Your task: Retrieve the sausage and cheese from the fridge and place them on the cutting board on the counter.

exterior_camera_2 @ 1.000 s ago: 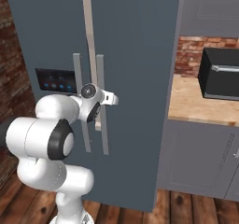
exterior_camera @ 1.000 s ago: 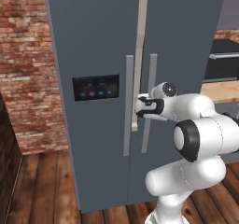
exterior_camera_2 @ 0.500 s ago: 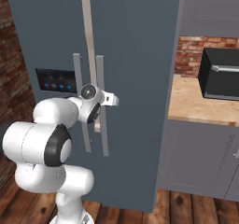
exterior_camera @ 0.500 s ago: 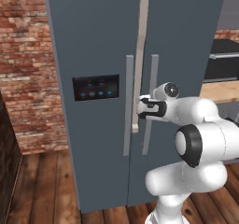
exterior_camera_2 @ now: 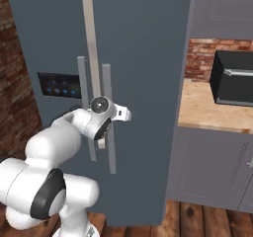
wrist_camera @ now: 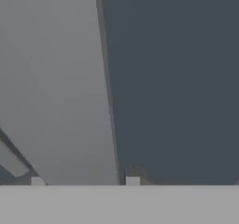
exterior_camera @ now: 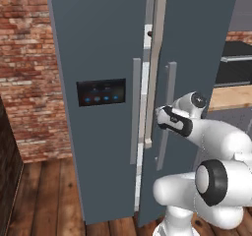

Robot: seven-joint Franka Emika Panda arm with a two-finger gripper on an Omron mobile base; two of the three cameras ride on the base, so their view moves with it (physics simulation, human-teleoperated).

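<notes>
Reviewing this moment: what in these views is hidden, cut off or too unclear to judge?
- Fridge inside: left base view shows a narrow gap past the right door; shelves, sausage and cheese mostly hidden behind the doors.
- Tool: left base view, the hand's body covers the tips, so open or shut is unclear.
- Hand view: blurred grey door surfaces, nothing identifiable.
- Counter: right base view, cut off by the edge.

Fridge (exterior_camera: 103, 58) top and interior mostly out of sight; tool (exterior_camera: 158, 117) fingertips hidden behind the wrist.
</notes>
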